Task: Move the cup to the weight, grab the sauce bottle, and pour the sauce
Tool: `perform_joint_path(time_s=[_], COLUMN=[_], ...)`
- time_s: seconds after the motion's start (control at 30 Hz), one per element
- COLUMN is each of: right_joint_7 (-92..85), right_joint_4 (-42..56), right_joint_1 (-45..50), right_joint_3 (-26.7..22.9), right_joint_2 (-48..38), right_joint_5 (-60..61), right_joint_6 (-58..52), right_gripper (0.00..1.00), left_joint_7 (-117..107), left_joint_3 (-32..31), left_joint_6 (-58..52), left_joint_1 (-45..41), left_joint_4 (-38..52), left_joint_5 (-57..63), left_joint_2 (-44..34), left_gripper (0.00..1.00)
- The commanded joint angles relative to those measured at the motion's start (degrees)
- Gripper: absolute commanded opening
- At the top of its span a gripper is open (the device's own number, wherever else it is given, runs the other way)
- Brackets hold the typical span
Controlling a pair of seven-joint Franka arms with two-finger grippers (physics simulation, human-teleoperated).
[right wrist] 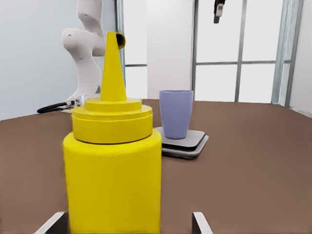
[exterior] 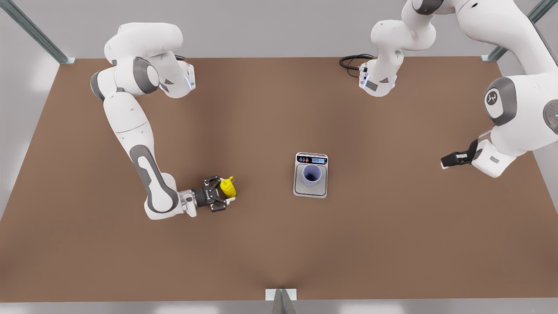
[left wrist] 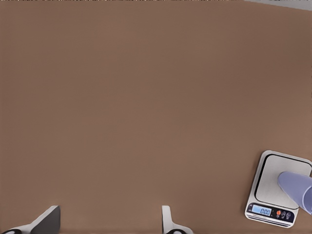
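At the front view's left, right claw (exterior: 219, 199) open astride upright sauce bottle (exterior: 228, 188) — cup (exterior: 311, 174) at three o'clock; left claw (exterior: 445, 161) open, waits.

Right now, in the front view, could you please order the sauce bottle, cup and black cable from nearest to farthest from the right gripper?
1. Sauce bottle, between the right gripper's fingers.
2. Cup, on the scale, mid-table.
3. Black cable, at the far table edge.
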Motion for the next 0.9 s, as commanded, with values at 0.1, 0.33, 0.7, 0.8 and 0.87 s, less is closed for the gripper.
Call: perform_joint_path(time_s=[0.1,0.33,0.7,0.8,0.87], right_joint_7=[0.2,-0.4,98.7,121.5,130.3], right_joint_4=[0.1,-1.2,11.0,5.8,0.0], right_joint_1=[-0.7,-5.4,-2.0,-1.6,-1.6], right_joint_3=[0.0,0.1,-11.9,-11.9,-11.9], right_joint_2=[-0.1,-0.3,-25.8,-36.2,-43.6], right_joint_5=[-0.1,-4.0,-46.9,-57.6,-59.9], right_joint_6=[-0.1,-1.2,2.1,2.3,4.3], right_gripper=[1.0,1.0,1.0,1.0,1.0], left_joint_7=[0.1,0.0,0.1,0.1,0.2], left_joint_3=[0.0,0.0,0.0,0.0,-0.3], left_joint_6=[0.0,-0.1,-0.4,0.6,-0.1], left_joint_1=[-0.1,-0.1,-0.1,-0.1,-0.2], left_joint_4=[0.0,0.0,-1.0,-3.1,-3.3], left_joint_5=[0.0,0.0,0.1,0.1,0.1], left_joint_2=[0.0,0.0,-1.1,-2.0,-2.2], left_gripper=[1.0,1.0,1.0,1.0,1.0])
